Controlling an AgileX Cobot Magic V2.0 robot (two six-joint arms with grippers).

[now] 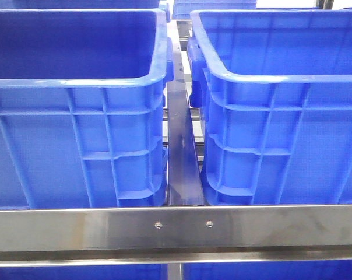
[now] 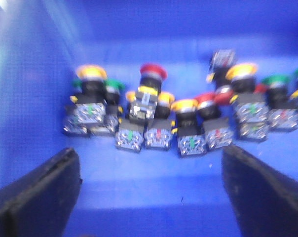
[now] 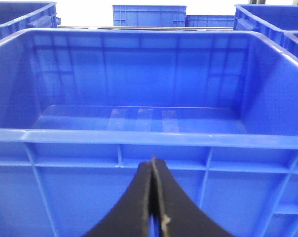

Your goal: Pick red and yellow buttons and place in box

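Note:
In the left wrist view, several push-button switches lie in a cluster on the floor of a blue crate (image 2: 154, 34). Among them are a red-capped button (image 2: 153, 71) and yellow-capped buttons (image 2: 91, 72) (image 2: 241, 71). My left gripper (image 2: 149, 158) is open and empty inside this crate, just short of the cluster, with its black fingers (image 2: 40, 192) wide apart. My right gripper (image 3: 153, 162) is shut and empty, in front of the ribbed outer wall of an empty blue crate (image 3: 139, 137). The front view shows neither gripper and no buttons.
The front view shows two large blue crates side by side, left (image 1: 77, 83) and right (image 1: 281, 77), with a dark metal rail (image 1: 180, 151) between them and a steel bar (image 1: 176, 227) in front. Green-capped buttons (image 2: 276, 80) lie in the cluster. More blue crates (image 3: 149, 15) stand behind.

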